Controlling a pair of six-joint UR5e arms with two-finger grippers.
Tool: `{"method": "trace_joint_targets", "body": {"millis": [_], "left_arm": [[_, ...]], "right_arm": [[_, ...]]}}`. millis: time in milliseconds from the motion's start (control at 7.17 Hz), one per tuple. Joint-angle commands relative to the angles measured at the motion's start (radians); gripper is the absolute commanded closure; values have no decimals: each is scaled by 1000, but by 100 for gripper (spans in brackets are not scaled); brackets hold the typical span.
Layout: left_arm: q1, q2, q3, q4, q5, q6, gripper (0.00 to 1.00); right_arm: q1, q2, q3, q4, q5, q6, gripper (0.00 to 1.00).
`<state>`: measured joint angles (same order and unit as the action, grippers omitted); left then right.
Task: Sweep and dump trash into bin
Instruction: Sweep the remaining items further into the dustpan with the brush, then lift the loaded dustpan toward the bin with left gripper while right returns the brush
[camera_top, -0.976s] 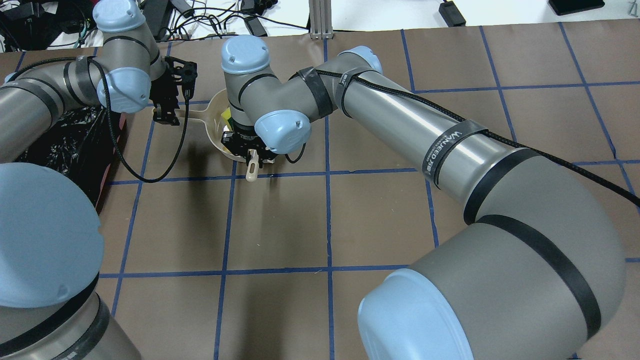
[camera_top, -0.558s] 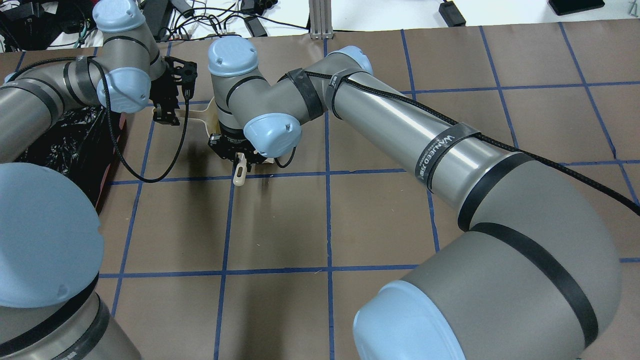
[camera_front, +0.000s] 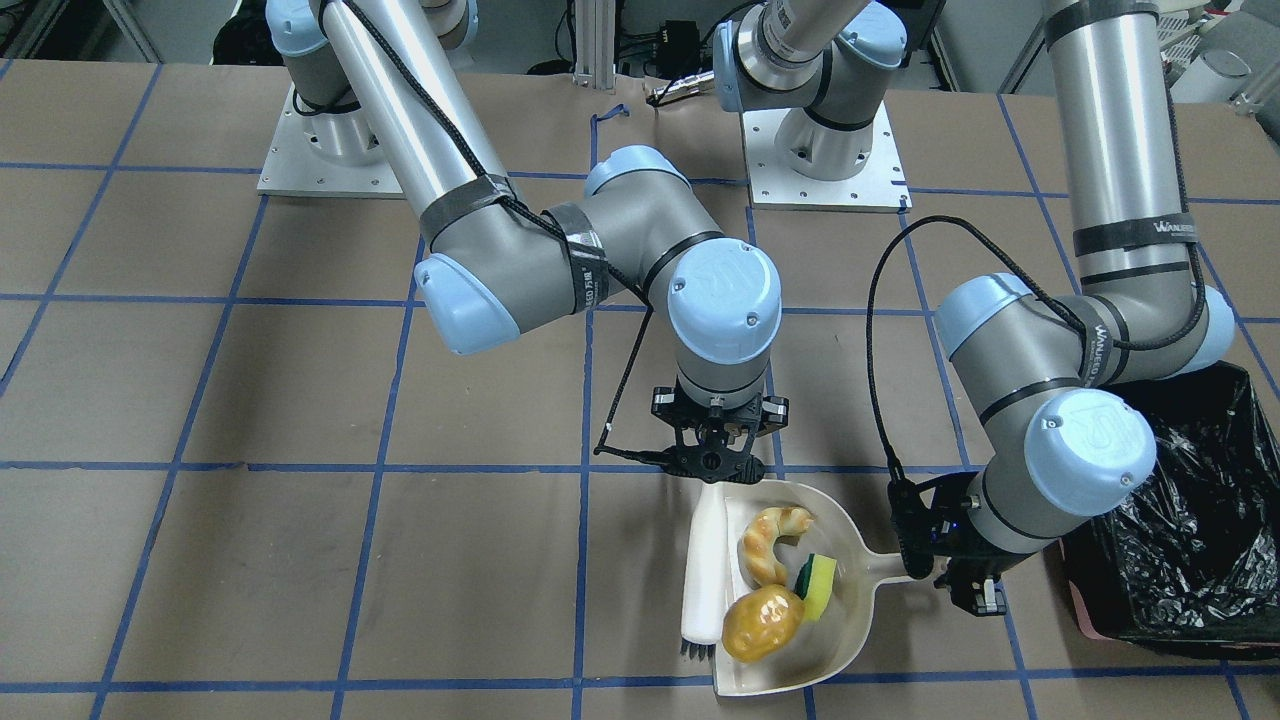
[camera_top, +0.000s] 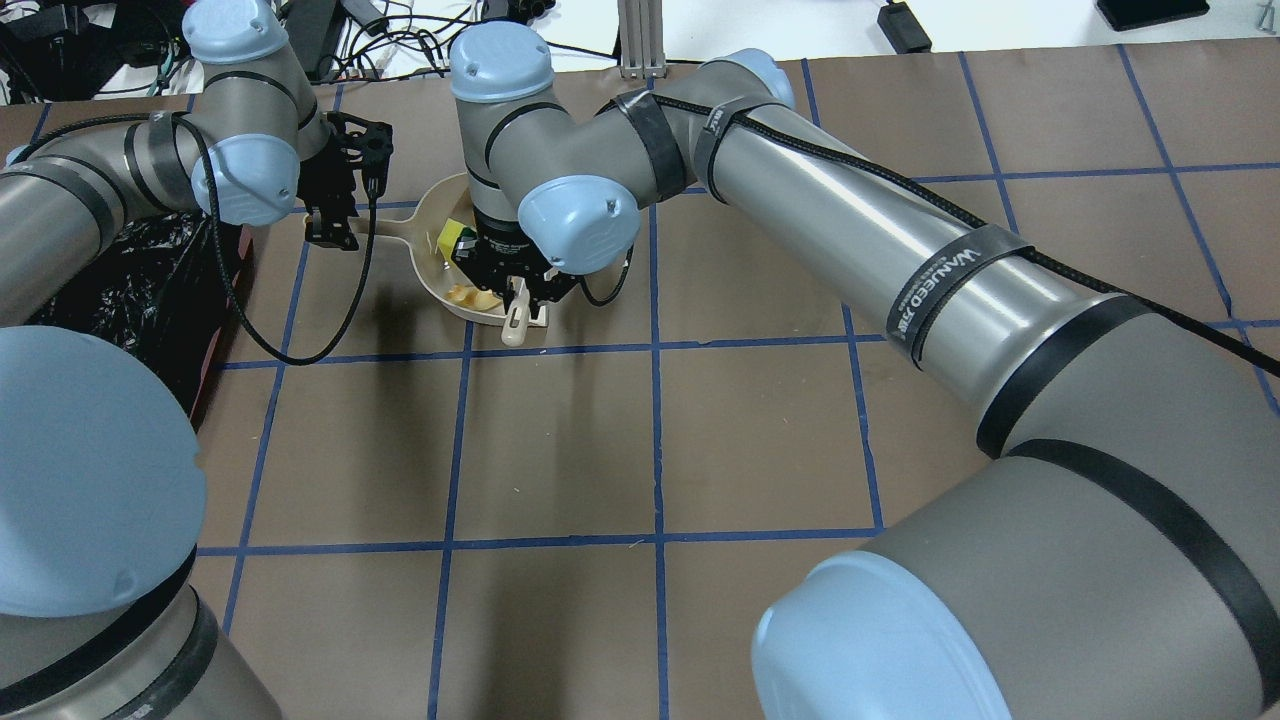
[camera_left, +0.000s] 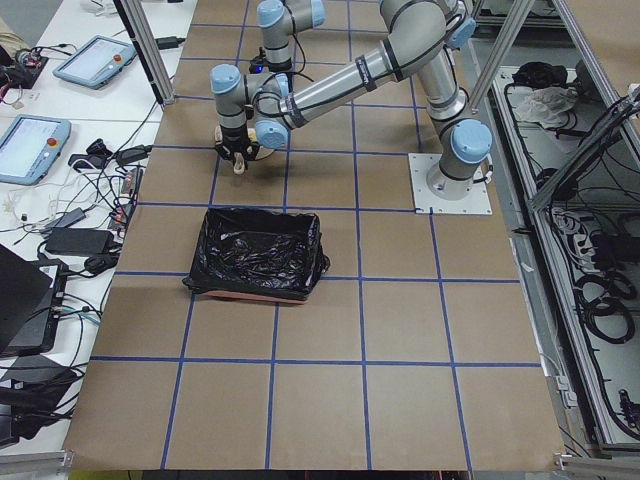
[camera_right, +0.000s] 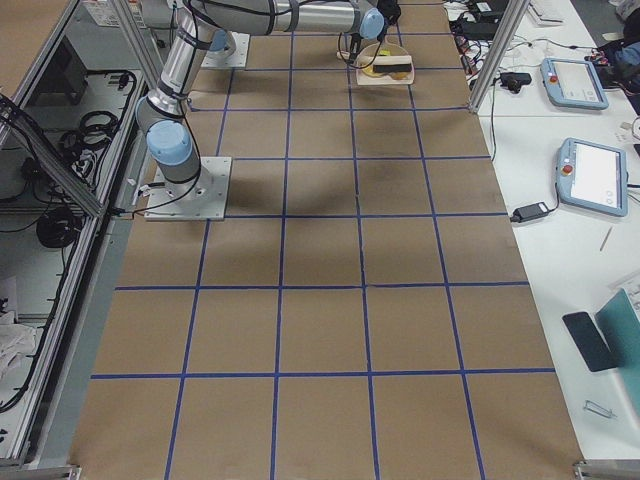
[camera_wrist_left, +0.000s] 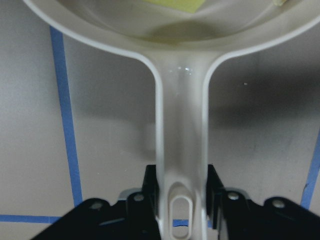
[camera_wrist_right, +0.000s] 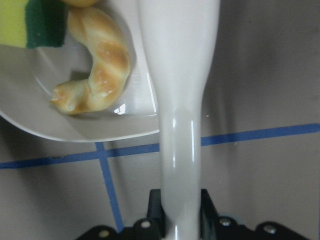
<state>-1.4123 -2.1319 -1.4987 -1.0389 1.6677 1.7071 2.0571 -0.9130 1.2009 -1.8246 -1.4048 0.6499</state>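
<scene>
Back toward the overhead frame's right, right gripper (camera_wrist_right: 181, 207) clamps the white plastic brush (camera_front: 705, 560); left gripper (camera_wrist_left: 182, 186) pinches the cream plastic dustpan (camera_front: 800, 672) handle. Toy bread (camera_front: 762, 622) lies inside, so dumping seems next.

grey metal arm tubes (camera_front: 1110, 120), pale-blue round joint caps (camera_front: 722, 290), black straps (camera_front: 1130, 238) with white lettering, braided black cables (camera_front: 869, 310), screwed square baseplates (camera_front: 880, 182)

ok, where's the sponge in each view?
Front-facing: sponge at the bottom, right of centre.
Overhead: sponge upper left of centre.
Exterior left: not visible.
Exterior right: too small to tell.
Left wrist: sponge at the top edge.
Right wrist: sponge in the top-left corner.
Landmark: the dustpan holding it.
</scene>
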Motion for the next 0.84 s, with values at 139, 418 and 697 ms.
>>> {"method": "trace_joint_targets", "body": {"millis": [139, 418, 697], "left_arm": [[12, 4, -2, -1, -29, 2, 92], [19, 15, 0, -1, -31, 0, 93], [67, 33, 0, -21, -115, -3, 93]], "right_arm": [[-193, -131, 32, 232, -102, -186, 100], [-300, -193, 130, 234, -157, -287, 100], [-409, -225, 242, 209, -228, -370, 100]]}}
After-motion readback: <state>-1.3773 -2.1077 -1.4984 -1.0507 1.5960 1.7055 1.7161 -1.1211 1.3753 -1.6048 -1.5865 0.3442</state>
